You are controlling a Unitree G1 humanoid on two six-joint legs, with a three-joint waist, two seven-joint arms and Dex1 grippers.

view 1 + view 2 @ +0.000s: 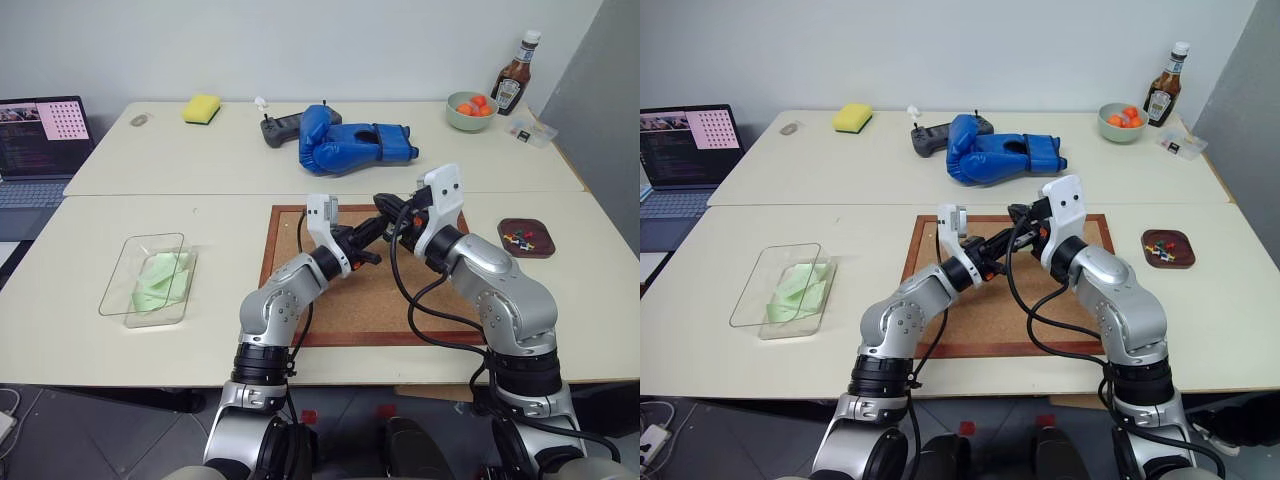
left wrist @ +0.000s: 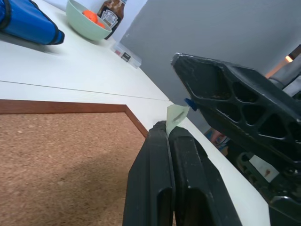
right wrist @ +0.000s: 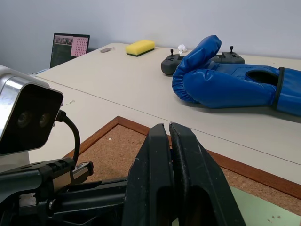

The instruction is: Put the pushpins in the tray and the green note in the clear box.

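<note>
A: Where are the two claws?
B: Both meet over the cork board (image 1: 350,290) at the middle of the surface (image 1: 200,160). The left claw (image 2: 168,128) is pinched tight on a corner of a green note (image 2: 176,115). The right claw (image 3: 168,129) is pressed closed too; a blue pushpin (image 2: 190,104) sits at its fingers in the left wrist view, though whether it is gripped I cannot tell.

A: And the containers?
B: The clear box (image 1: 120,280) lies at nine o'clock from the board, pale green notes (image 1: 162,280) already inside. The tray (image 1: 527,237) sits at three o'clock, with the pushpins (image 1: 518,238) in it.

A: Anything behind?
B: A blue boxing glove (image 1: 350,140) at twelve o'clock.
</note>
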